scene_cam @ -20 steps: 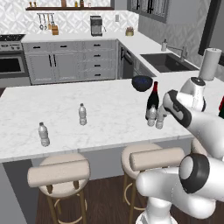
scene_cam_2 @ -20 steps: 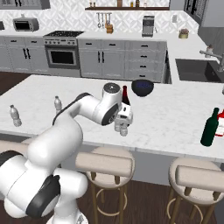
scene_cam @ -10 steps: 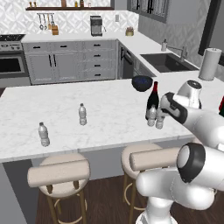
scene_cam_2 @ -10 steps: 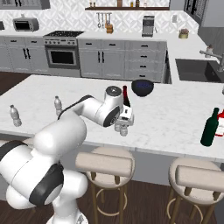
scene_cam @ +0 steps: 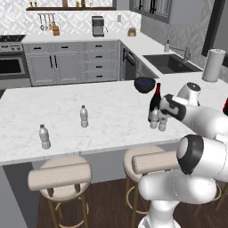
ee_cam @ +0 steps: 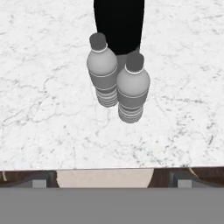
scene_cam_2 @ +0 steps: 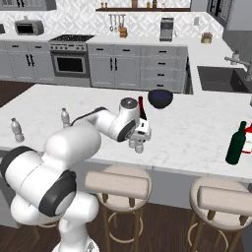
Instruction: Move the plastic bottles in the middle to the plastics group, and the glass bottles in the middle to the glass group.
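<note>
Two plastic bottles [ee_cam: 103, 72] [ee_cam: 132, 87], clear with caps, stand touching side by side on the marble island [scene_cam: 107, 111]. Right behind them is the dark red glass bottle [ee_cam: 119, 24]. My gripper [ee_cam: 112, 178] hangs open above and just in front of the pair, holding nothing. From the left base view the gripper [scene_cam: 163, 111] sits over the plastic bottles [scene_cam: 154, 119], with the glass bottle [scene_cam: 156, 97] behind. The plastics group [scene_cam: 83, 116] [scene_cam: 44, 136] stands to the left. The glass group [scene_cam_2: 236, 143], with a dark green bottle, stands far right.
A dark blue bowl [scene_cam: 144, 84] rests behind the glass bottle. A paper-towel roll [scene_cam: 213, 64] stands at the right by the sink [scene_cam: 169, 62]. Three stools [scene_cam: 60, 176] [scene_cam_2: 117, 184] are tucked under the island's near edge.
The hand has edged a little toward the two middle bottles. Its jaws stay open and no bottle has moved.
</note>
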Robot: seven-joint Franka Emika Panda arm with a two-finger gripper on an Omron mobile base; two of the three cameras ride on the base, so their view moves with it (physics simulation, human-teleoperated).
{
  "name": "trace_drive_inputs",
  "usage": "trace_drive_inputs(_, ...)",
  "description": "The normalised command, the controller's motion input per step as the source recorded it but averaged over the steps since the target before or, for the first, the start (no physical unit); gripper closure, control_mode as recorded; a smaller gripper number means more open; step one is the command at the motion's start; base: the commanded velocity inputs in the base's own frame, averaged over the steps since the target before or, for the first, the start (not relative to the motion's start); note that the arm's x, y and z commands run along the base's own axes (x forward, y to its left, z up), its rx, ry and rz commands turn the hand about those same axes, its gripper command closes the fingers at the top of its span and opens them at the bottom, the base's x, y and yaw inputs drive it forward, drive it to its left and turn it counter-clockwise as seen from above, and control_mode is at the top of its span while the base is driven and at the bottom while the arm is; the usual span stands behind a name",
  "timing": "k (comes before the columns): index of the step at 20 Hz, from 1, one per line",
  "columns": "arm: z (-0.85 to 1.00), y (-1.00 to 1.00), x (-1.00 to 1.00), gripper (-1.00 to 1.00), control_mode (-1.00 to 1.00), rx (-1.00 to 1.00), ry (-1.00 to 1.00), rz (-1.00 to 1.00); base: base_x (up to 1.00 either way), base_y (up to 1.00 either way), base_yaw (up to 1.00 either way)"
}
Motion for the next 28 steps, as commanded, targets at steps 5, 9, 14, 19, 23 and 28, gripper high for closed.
trace_drive_inputs(5,-0.07,-0.05,0.24,-1.00,-1.00,0.00,0.00,0.00,0.00,0.00,0.00)
trace_drive_inputs(9,-0.07,-0.07,0.24,-1.00,-1.00,0.00,0.00,0.00,0.00,0.00,0.00)
trace_drive_inputs(14,-0.11,-0.07,0.21,-1.00,-1.00,0.01,0.00,0.00,0.00,0.00,0.00)
trace_drive_inputs(19,-0.11,-0.07,0.21,-1.00,-1.00,0.00,0.00,0.00,0.00,0.00,0.00)
trace_drive_inputs(23,-0.07,-0.07,0.24,-1.00,-1.00,0.03,0.00,0.01,0.00,0.00,0.00)
trace_drive_inputs(28,-0.05,-0.03,0.20,-1.00,-1.00,0.03,0.00,0.01,0.00,0.00,0.00)
